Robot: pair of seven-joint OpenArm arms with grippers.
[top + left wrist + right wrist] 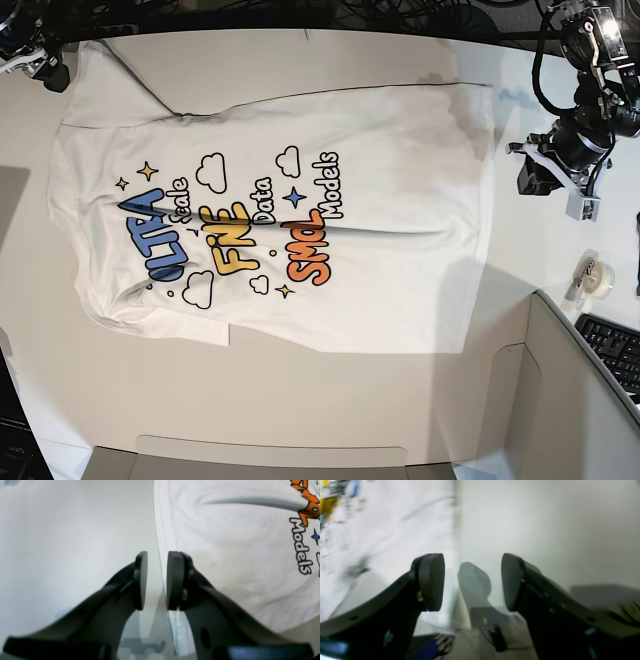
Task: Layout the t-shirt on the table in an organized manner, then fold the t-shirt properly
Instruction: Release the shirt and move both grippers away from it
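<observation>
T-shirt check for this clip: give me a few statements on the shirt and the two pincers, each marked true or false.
1. The t-shirt lies spread flat on the table, print side up. True.
2. The left pincer is clamped on the shirt's hem. False: its jaws stand slightly apart over the shirt's edge, with nothing between them.
3. The right pincer is open. True.
4. The shirt is already folded in half. False: it lies in a single open layer with its whole print showing.
5. A tape roll sits on the shirt. False: it sits on the table, apart from the shirt.
</observation>
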